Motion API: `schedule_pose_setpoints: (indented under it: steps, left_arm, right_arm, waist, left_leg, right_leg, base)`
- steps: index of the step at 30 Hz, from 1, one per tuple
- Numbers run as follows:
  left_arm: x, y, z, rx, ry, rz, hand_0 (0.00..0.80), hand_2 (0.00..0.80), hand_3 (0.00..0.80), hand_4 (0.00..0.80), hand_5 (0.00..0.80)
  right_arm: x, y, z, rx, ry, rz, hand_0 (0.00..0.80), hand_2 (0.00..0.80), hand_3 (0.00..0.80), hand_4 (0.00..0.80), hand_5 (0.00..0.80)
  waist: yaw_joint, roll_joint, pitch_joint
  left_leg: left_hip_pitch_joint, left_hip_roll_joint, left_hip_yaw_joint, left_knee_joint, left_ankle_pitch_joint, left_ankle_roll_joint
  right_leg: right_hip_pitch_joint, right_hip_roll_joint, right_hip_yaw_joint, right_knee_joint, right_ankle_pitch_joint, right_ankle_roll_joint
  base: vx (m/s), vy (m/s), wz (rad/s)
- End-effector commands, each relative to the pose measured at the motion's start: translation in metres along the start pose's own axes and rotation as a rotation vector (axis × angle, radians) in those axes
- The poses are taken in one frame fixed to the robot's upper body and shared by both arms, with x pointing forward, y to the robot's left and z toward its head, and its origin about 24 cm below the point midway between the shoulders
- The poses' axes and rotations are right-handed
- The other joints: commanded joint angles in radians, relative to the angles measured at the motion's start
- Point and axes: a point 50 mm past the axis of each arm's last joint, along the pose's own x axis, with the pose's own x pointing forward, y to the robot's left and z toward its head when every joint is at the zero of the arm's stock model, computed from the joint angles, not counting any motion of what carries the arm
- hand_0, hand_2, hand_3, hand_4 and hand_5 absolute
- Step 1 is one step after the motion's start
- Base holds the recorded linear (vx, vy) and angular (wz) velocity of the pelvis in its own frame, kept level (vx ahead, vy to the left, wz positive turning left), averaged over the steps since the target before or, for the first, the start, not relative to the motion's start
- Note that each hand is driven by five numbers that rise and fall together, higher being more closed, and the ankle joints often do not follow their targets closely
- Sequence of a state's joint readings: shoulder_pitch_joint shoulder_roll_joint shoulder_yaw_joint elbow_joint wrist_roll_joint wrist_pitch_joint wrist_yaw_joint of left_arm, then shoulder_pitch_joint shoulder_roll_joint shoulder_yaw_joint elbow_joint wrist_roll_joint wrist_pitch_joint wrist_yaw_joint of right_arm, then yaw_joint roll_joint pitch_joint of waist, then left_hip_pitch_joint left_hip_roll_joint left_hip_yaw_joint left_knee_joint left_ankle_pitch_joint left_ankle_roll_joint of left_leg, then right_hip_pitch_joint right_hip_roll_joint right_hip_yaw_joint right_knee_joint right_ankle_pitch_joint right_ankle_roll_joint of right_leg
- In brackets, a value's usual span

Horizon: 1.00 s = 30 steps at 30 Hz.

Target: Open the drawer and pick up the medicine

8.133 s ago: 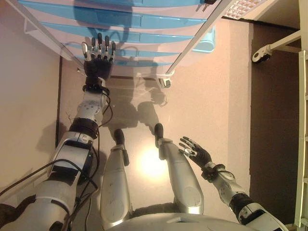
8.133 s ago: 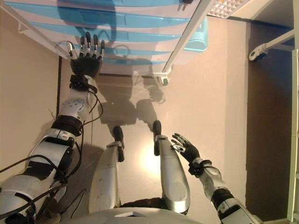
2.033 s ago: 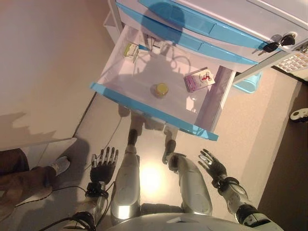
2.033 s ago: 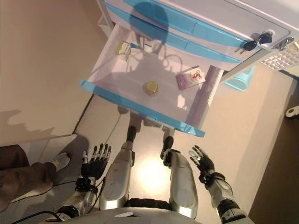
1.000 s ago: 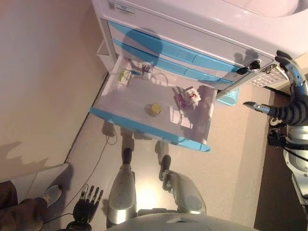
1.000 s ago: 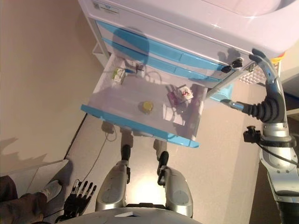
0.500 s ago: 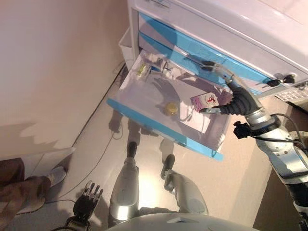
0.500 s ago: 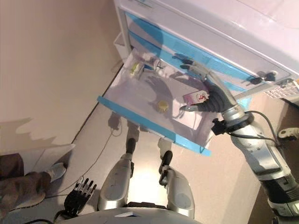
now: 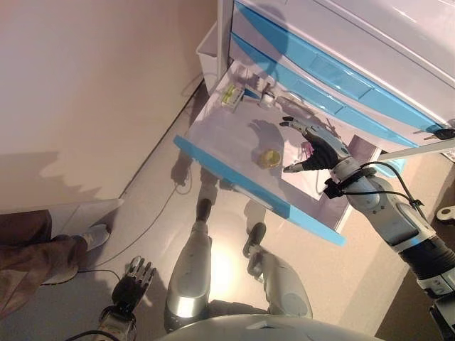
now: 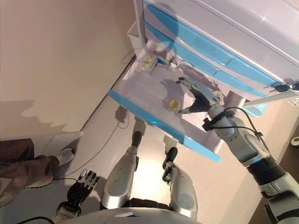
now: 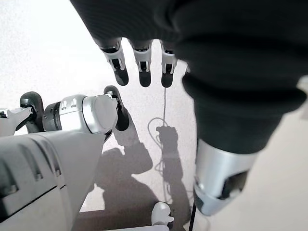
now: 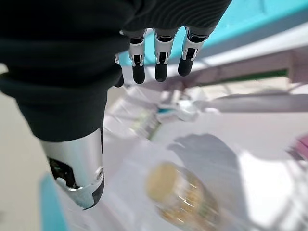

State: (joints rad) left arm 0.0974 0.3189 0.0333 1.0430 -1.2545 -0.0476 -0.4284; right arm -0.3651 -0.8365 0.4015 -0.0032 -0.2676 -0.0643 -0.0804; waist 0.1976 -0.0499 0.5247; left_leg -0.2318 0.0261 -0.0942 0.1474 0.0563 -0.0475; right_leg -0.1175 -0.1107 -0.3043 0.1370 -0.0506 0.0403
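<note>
The white drawer with a blue front stands pulled out of the cart. A small medicine bottle with a yellow lid stands in its middle; it also shows in the right wrist view. My right hand is open, fingers straight, over the drawer just right of the bottle, not touching it. A pink box lies mostly hidden behind the hand. A green-yellow box lies at the drawer's back. My left hand hangs open and empty low by my side.
The cart's upper blue drawers are shut, with keys at the right end. A white side bin hangs on the cart's left. A person's leg and shoe are at the lower left.
The camera has shifted. My right hand has risen over the drawer and closer to the bottle, now covering the pink box. The left hand still hangs at my side.
</note>
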Motion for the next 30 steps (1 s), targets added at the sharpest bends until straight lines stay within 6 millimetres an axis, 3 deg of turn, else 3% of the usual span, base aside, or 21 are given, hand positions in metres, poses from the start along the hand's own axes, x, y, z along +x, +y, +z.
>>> schedule_pose_setpoints:
  steps: [1, 13, 30]
  left_arm:
    - [-0.007, 0.009, 0.005, 0.086, 0.025, 0.018, 0.0, 0.0, 0.0, 0.0, 0.0]
    - [-0.001, -0.003, 0.005, 0.108, 0.036, -0.015, 0.0, 0.0, 0.0, 0.0, 0.0]
    - [0.002, -0.009, 0.002, 0.1, 0.043, -0.031, 0.0, 0.0, 0.0, 0.0, 0.0]
  right_arm:
    - [0.006, -0.008, 0.01, -0.07, -0.055, -0.069, 0.0, 0.0, 0.0, 0.0, 0.0]
    - [0.007, 0.01, -0.011, -0.032, 0.042, -0.033, 0.0, 0.0, 0.0, 0.0, 0.0]
    - [0.012, 0.023, -0.004, -0.012, 0.001, 0.05, 0.0, 0.0, 0.0, 0.0, 0.0]
  waist:
    - [0.009, -0.019, -0.028]
    - [0.013, -0.006, -0.021]
    - [0.018, 0.005, -0.014]
  left_leg:
    - [-0.035, -0.035, 0.004, 0.056, -0.076, 0.009]
    - [-0.05, -0.038, -0.004, 0.069, -0.075, 0.011]
    - [-0.061, -0.042, -0.005, 0.071, -0.068, 0.014]
  right_leg:
    - [-0.01, -0.037, 0.039, -0.004, 0.065, 0.064]
    - [-0.035, -0.044, 0.035, 0.015, 0.066, 0.062]
    - [-0.059, -0.05, 0.03, 0.033, 0.064, 0.059]
  base:
    - [0.002, -0.009, 0.12]
    - [0.001, -0.002, 0.01]
    - [0.0, 0.0, 0.0]
